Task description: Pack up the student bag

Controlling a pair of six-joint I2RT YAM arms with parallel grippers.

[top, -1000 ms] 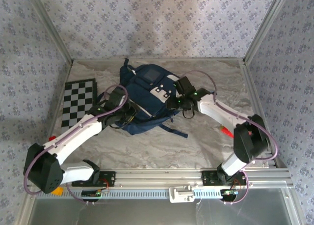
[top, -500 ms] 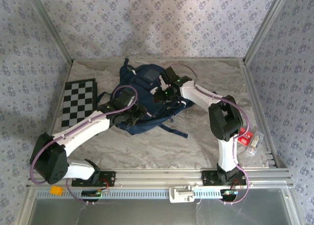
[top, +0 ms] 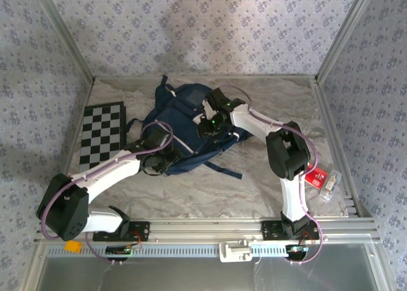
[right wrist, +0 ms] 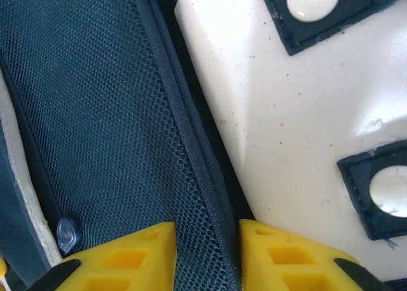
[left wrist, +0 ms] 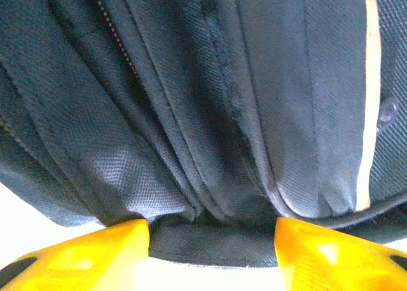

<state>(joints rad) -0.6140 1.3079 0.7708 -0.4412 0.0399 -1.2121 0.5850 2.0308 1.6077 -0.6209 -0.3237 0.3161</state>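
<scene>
Your left end effector [left wrist: 211, 243] is part open around a dark fold at the near left edge of the navy blue fabric backpack [top: 184, 110]. Your right end effector [right wrist: 206, 243] is closing on a zip ridge between mesh and white flap [right wrist: 286, 113]. The backpack lies mid-way across the pale marbled worktop [top: 254, 176], toward the far side, right of a black-and-white checkered board [top: 102, 133]

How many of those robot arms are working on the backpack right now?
2. The left arm reaches the backpack's near-left edge. The right arm bends over onto its white flap. None looks hidden.
</scene>
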